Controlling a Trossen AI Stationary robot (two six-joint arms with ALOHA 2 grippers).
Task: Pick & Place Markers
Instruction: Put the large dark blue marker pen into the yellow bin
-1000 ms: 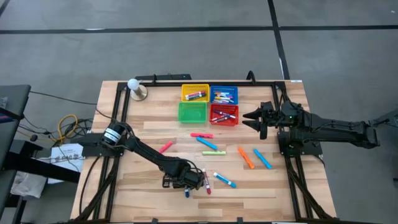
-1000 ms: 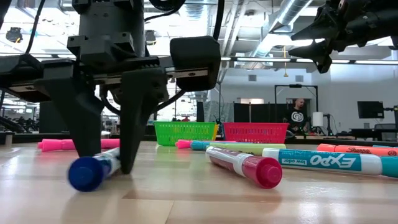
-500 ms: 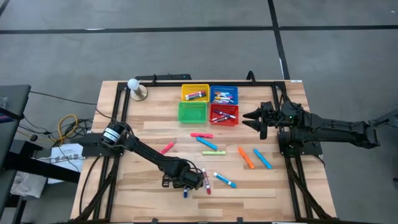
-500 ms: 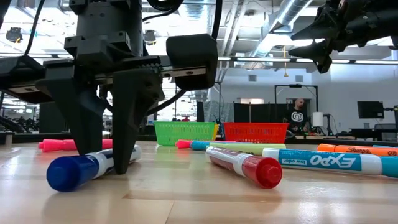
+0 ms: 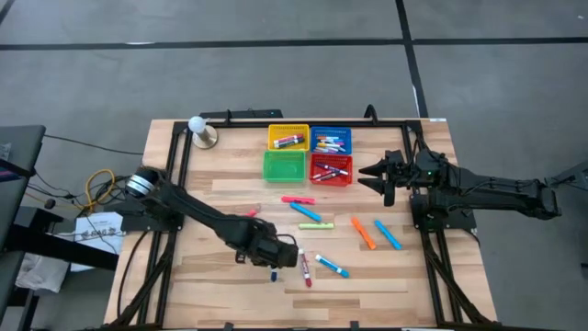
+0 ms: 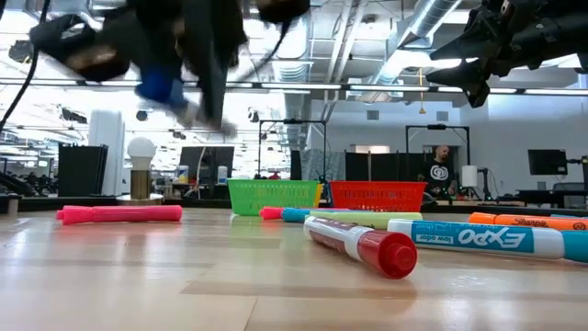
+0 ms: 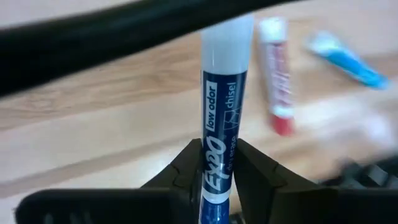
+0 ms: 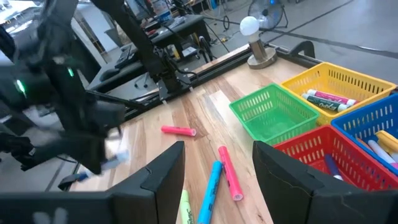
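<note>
- Blue marker (image 7: 219,134) clamped between the fingers (image 7: 186,171) of the left tool (image 5: 278,253), lifted clear of the counter (image 5: 211,285), near the front edge.
- Gripped around the middle, with both ends sticking out past the fingertips; could pivot or slip free on a fast swing toward the blue basket (image 5: 331,140).
- Red marker (image 5: 304,268) and light blue marker (image 5: 332,267) lying just beside the pickup spot; a low carry could knock them.
- Right tool (image 5: 379,177) hovering beside the red basket (image 5: 332,170), fingers apart and empty; close enough to crowd the drop.
</note>
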